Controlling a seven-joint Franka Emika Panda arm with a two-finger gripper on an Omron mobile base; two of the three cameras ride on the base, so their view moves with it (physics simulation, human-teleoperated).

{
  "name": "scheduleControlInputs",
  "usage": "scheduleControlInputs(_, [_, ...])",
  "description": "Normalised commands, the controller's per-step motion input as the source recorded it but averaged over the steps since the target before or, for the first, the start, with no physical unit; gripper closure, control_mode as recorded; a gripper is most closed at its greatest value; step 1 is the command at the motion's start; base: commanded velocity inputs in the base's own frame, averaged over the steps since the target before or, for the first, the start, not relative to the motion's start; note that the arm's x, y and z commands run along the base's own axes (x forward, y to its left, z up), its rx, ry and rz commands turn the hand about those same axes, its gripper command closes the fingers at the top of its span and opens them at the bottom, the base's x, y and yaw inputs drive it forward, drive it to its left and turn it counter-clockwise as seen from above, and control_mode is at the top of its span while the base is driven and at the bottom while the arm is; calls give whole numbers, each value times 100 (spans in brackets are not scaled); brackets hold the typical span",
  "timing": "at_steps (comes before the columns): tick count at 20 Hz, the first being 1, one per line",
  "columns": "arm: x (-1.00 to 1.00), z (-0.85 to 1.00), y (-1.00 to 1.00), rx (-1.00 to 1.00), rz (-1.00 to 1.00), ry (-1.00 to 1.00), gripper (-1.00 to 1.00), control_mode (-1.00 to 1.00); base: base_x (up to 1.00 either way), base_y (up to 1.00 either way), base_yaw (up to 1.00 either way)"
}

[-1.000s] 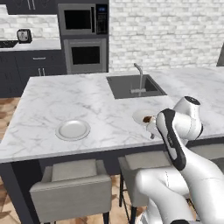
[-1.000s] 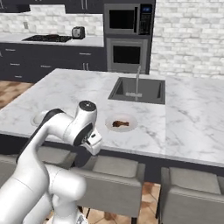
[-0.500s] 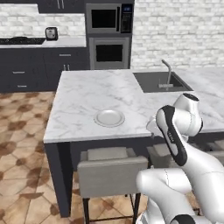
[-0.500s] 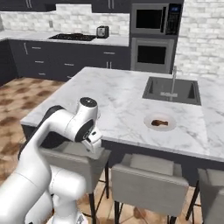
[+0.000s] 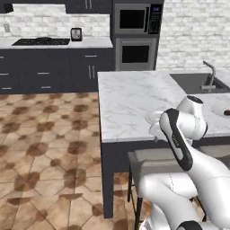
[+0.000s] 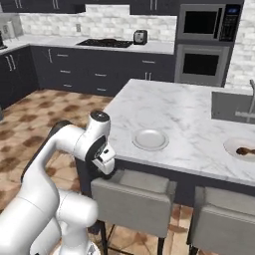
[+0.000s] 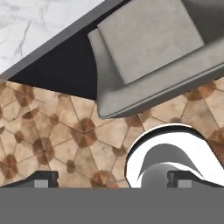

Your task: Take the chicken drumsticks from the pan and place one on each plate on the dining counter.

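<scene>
The dining counter point(image 6: 184, 117) is a white marble slab with two plates on it. Near its front edge lies an empty plate point(image 6: 150, 139). A second plate point(image 6: 234, 144) at the right holds one orange-brown drumstick point(image 6: 245, 150). In the left base view my arm half hides the empty plate point(image 5: 152, 117), and the filled plate point(image 5: 222, 108) sits at the right edge. My gripper point(image 6: 109, 168) hangs open in front of the counter's edge, pointing down at the floor. Its fingertips point(image 7: 41, 179) stand wide apart with nothing between them. The pan and the other drumstick are out of view.
Grey stools point(image 6: 132, 194) stand along the counter's front, one right beside my hand point(image 7: 148, 39). A black stove point(image 6: 104, 43) and a toaster point(image 6: 140, 36) sit on the far worktop. Open tiled floor point(image 5: 49, 148) lies to the left. The inset sink point(image 6: 231, 106) is at the counter's right.
The whole picture has shifted: the base has driven left, so the counter and plates now sit further right and more of the stove worktop has come into view. My folded arm keeps its pose.
</scene>
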Motion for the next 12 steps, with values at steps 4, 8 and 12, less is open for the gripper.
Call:
scheduleControlInputs(4, [0,0,0,0,0,0,-100,100,33,100,0])
scheduleControlInputs(8, [0,0,0,0,0,0,-100,100,28,100,0])
scheduleControlInputs(12, [0,0,0,0,0,0,-100,100,53,100,-5])
